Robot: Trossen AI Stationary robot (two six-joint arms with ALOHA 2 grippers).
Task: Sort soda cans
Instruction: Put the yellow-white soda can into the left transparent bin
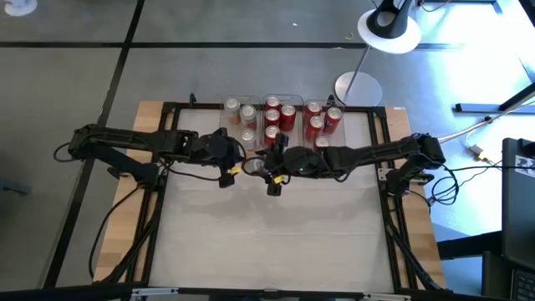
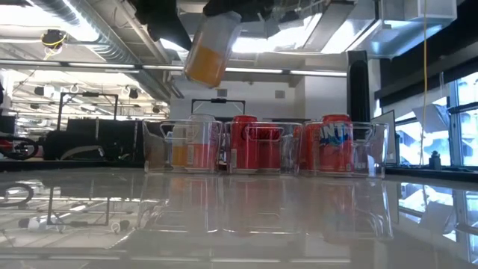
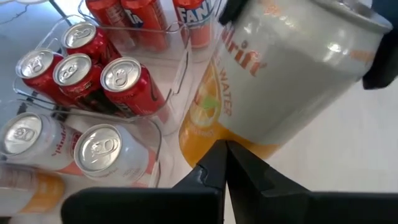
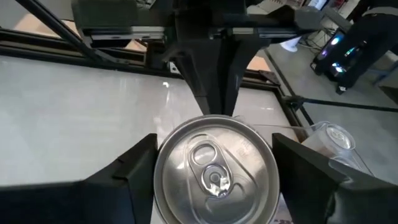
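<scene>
Cans point(image 1: 280, 119) stand sorted in three clear bins point(image 2: 267, 147) at the table's point(image 1: 276, 234) far edge: pale ones in the left bin, red ones in the middle and right bins. One pale can with an orange base point(image 2: 211, 49) is up in the air, tilted, in front of the bins, gripped around its body by the right tool point(image 4: 214, 177). The left tool point(image 3: 225, 163) is closed and empty, its tips just beside that can's orange base.
</scene>
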